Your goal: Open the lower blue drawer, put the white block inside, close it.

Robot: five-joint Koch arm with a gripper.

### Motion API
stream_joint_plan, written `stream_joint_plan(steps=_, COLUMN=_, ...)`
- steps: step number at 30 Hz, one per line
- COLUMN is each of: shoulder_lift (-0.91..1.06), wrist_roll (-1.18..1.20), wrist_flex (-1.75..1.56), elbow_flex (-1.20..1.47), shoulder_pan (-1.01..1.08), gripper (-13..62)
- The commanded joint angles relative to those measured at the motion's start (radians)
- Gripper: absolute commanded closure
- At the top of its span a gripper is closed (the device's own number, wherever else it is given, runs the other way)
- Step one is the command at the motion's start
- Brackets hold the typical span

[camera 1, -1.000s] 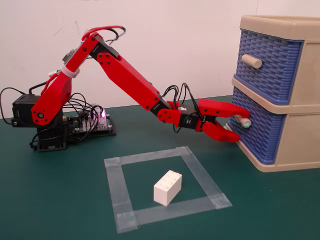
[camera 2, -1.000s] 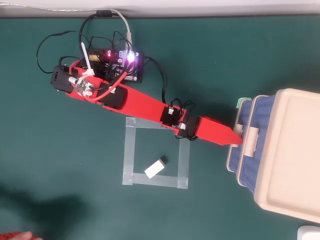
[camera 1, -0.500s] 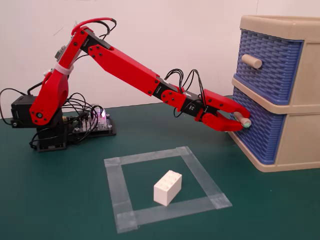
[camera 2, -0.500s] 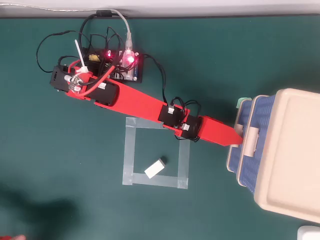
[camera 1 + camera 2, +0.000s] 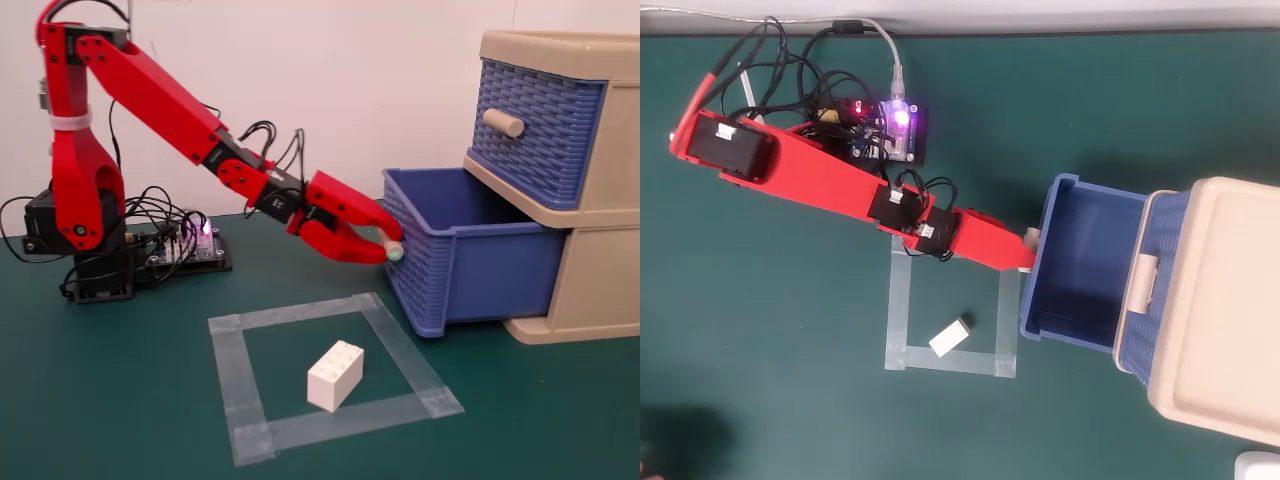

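Note:
The lower blue drawer (image 5: 480,265) stands pulled out of the beige cabinet (image 5: 600,270) and looks empty inside in the overhead view (image 5: 1080,250). My red gripper (image 5: 388,248) is at the drawer's front, with its jaws closed around the teal-tipped handle (image 5: 395,252). In the overhead view the gripper (image 5: 1025,258) is on the handle at the drawer front. The white block (image 5: 335,375) lies on the green mat inside a square of clear tape (image 5: 400,350), in front of and below the gripper. It also shows in the overhead view (image 5: 951,336).
The upper blue drawer (image 5: 535,125) with its plain beige handle (image 5: 503,122) is closed above the open one. The arm's base (image 5: 85,220) and a lit circuit board (image 5: 895,130) with cables stand at the left. A white wall runs behind.

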Motion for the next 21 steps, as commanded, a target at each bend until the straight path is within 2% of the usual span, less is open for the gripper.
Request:
stream_joint_plan(steps=1, shoulder_lift=0.031, wrist_roll=0.091, wrist_flex=-0.012, elbow_flex=0.006, shoulder_pan=-0.005, gripper=40.8)
stream_joint_plan(steps=2, shoulder_lift=0.021, wrist_roll=0.091, wrist_flex=-0.012, elbow_flex=0.002, shoulder_pan=-0.005, gripper=25.1)
stream_joint_plan(steps=3, shoulder_lift=0.021, wrist_roll=0.091, wrist_flex=-0.012, elbow_flex=0.002, shoulder_pan=-0.003, gripper=17.1)
stream_joint_plan(steps=4, shoulder_lift=0.041, wrist_roll=0.092, wrist_flex=-0.008, elbow_flex=0.011, shoulder_pan=-0.002, gripper=14.7)
stream_joint_plan(steps=7, shoulder_lift=0.259, wrist_roll=0.098, wrist_flex=0.067, elbow_flex=0.018, shoulder_pan=0.008, gripper=14.5)
stream_joint_plan(steps=10, shoulder_lift=0.485, wrist_roll=0.100, wrist_flex=0.471, elbow_flex=-0.020, shoulder_pan=0.083, gripper=14.8)
stream_joint_plan(steps=12, shoulder_lift=0.554, wrist_roll=0.100, wrist_flex=0.787, elbow_flex=-0.155, shoulder_pan=0.160, gripper=14.9)
stream_joint_plan(steps=15, shoulder_lift=0.480, wrist_roll=0.098, wrist_flex=1.141, elbow_flex=-0.413, shoulder_pan=0.273, gripper=14.9)
stream_joint_plan(steps=21, shoulder_lift=0.029, wrist_roll=0.098, wrist_flex=1.528, elbow_flex=-0.914, shoulder_pan=0.457, gripper=14.6)
